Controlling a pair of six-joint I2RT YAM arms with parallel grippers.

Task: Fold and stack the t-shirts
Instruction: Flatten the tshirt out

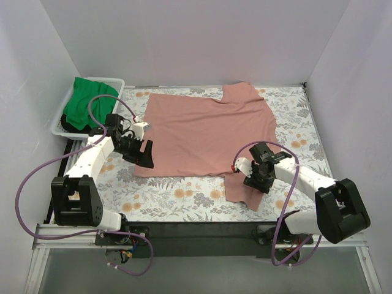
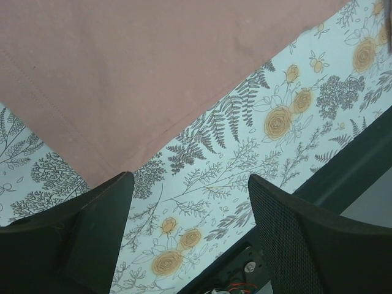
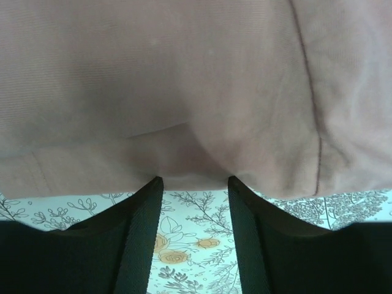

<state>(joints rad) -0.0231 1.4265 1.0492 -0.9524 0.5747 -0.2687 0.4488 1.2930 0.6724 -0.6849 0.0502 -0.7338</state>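
Note:
The salmon-pink t-shirt [image 1: 208, 131] lies spread flat on the floral cloth [image 1: 177, 196], one sleeve hanging toward the near right. The green t-shirt [image 1: 89, 104] is bunched in the white basket [image 1: 60, 125] at the far left. My left gripper [image 1: 142, 154] hovers at the pink shirt's near-left corner. In the left wrist view its jaws [image 2: 190, 184] stand wide open over bare floral cloth, the pink shirt's corner [image 2: 153, 61] just beyond the left fingertip. My right gripper [image 1: 250, 177] sits at the near-right sleeve. Its jaws [image 3: 195, 180] are open, both tips touching the pink shirt's edge [image 3: 184, 79], with the edge between them.
White walls close in the back and both sides. The black front edge of the table [image 1: 202, 229] runs between the two arm bases. Purple cables loop off both arms. Floral cloth [image 2: 245, 135] shows bare in front of the shirt's hem.

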